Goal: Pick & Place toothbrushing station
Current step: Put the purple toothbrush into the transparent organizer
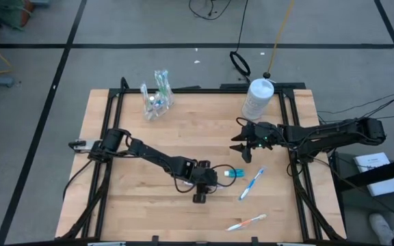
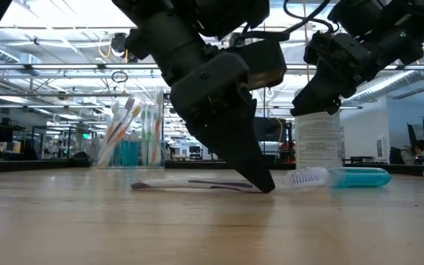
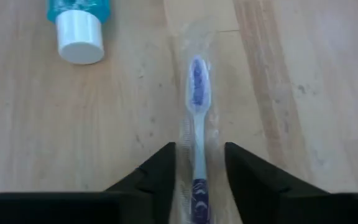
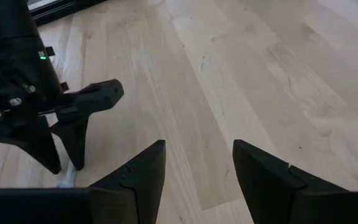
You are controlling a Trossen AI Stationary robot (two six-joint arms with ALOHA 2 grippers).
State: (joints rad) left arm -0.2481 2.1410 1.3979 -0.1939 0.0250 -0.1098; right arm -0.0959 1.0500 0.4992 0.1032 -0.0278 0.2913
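Observation:
A purple-bristled toothbrush (image 3: 196, 106) in a clear wrapper lies flat on the wooden table (image 1: 142, 198). My left gripper (image 3: 199, 152) is open and points steeply down, with one finger on each side of the brush's handle and its fingertips low at the table (image 2: 260, 184). A teal toothpaste tube (image 1: 231, 173) with a white cap (image 3: 79, 38) lies just beyond. At the far left, the clear cup (image 1: 157, 101) holds several toothbrushes. My right gripper (image 1: 243, 145) hangs open above the table's right half, holding nothing.
A blue toothbrush (image 1: 252, 183) and an orange one (image 1: 246, 222) lie loose on the table's near right. A large white bottle (image 1: 257, 98) stands at the far right edge. The table's near left part is bare wood.

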